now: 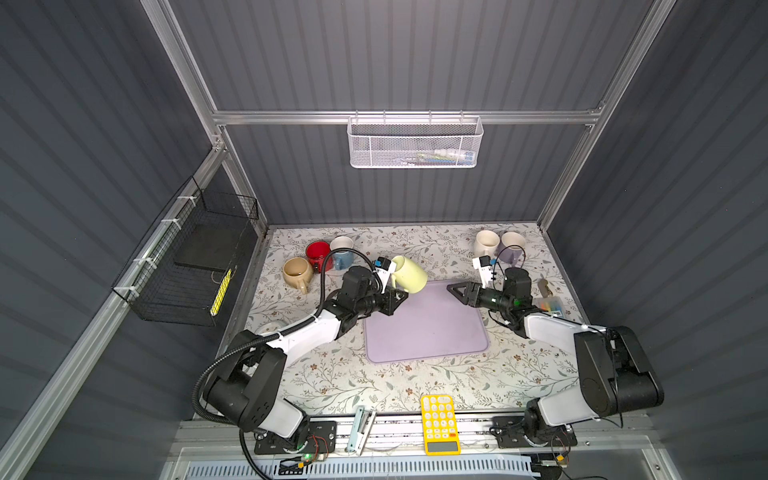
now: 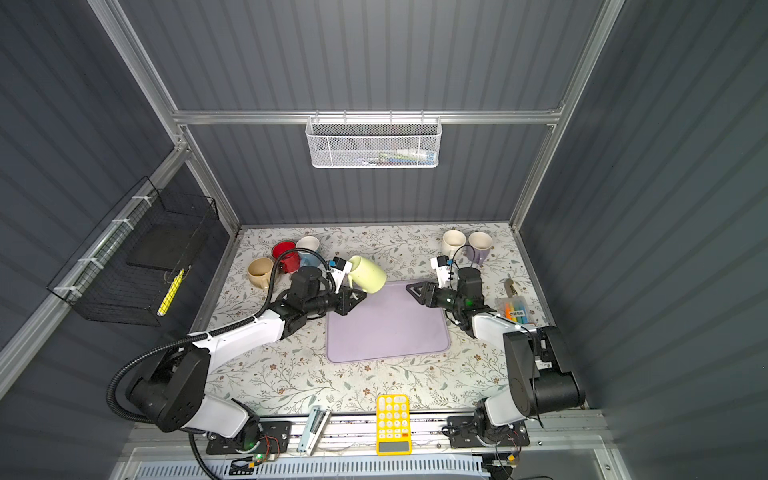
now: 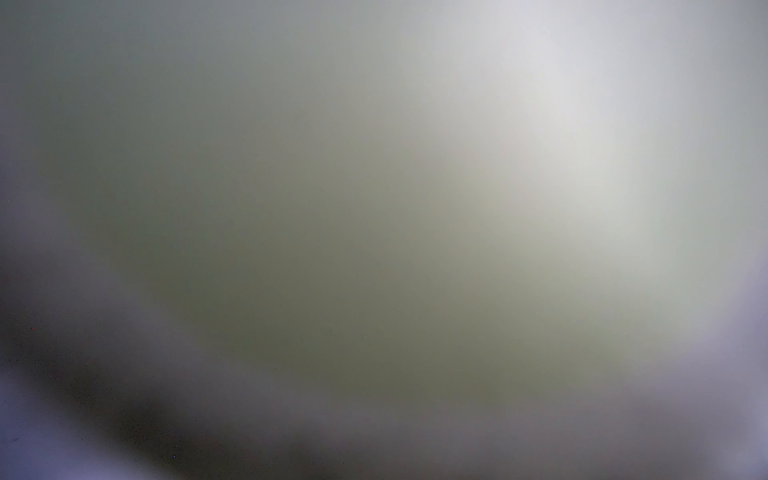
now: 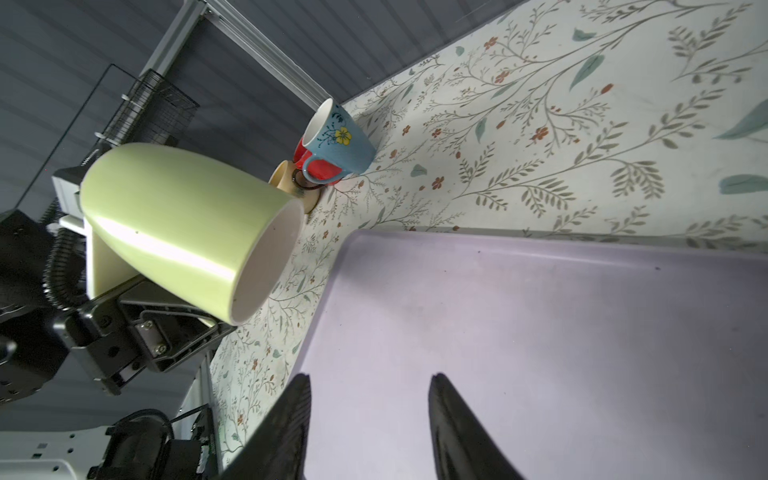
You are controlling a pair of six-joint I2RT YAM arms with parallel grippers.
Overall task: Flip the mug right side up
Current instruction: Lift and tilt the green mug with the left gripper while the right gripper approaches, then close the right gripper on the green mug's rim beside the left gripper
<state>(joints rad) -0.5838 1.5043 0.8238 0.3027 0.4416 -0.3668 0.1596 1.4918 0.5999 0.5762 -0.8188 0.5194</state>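
Left gripper (image 1: 398, 296) is clamped on the pale green mug (image 1: 409, 274), apparently by its handle, holding it aloft over the far left corner of the purple mat (image 1: 428, 332) with its mouth slanting downward, so uprighting and setting down seem left.

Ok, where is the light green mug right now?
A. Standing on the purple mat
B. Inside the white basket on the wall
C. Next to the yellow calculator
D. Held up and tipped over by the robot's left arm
D: the left end effector is shut on the green mug and holds it tilted off the table by the edge of the purple mat.
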